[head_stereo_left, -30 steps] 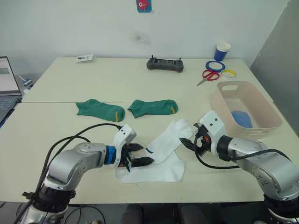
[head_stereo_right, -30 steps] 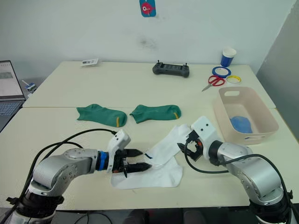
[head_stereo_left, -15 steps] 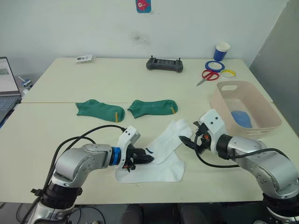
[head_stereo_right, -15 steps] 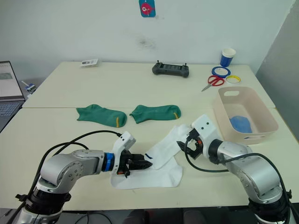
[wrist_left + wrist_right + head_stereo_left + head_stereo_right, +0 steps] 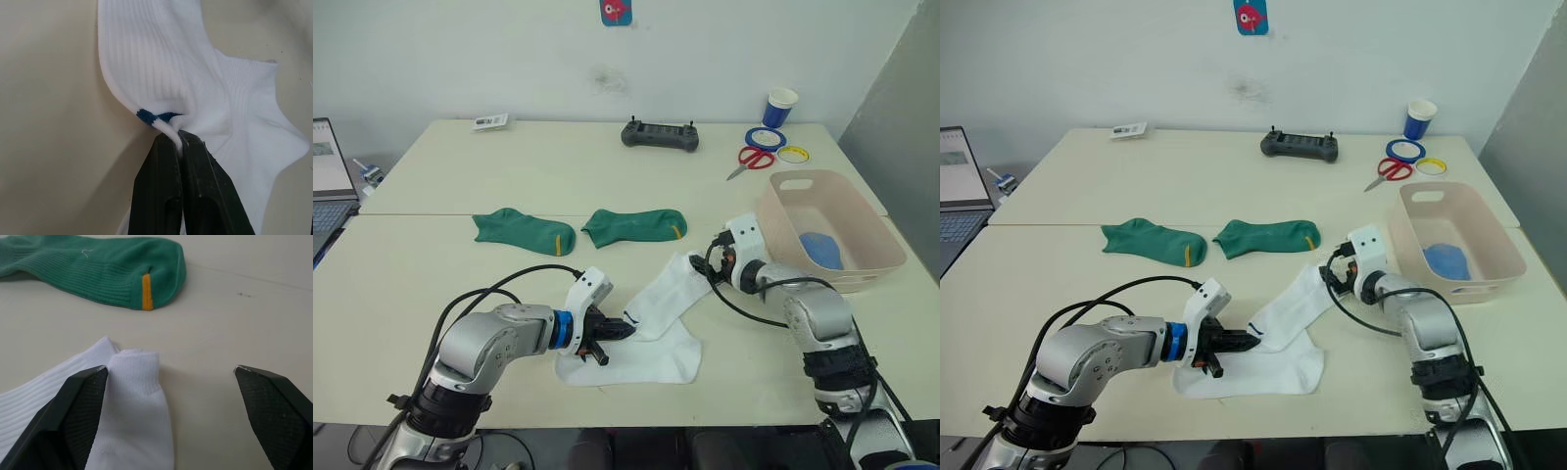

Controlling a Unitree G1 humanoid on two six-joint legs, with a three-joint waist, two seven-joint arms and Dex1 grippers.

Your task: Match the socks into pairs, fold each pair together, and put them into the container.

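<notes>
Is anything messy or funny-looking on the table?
The two white socks look messy: they lie crossed and rumpled instead of flat, and the left gripper is pinching one by its toe so the fabric bunches up. The two green socks lie flat and tidy, and nothing looks spilled or broken.

White socks point(image 5: 161, 63): ribbed knit cloth, matt, with a dark blue woven toe mark. Green socks point(image 5: 93, 264): the same ribbed knit, matt, with a yellow stitched bar. Left gripper point(image 5: 180, 143): smooth black plastic fingers, slightly glossy. Right gripper point(image 5: 171, 382): fingertips finely grainy. Container point(image 5: 783, 220): smooth pale plastic. Worktop point(image 5: 558, 166): matt cream laminate.
</notes>
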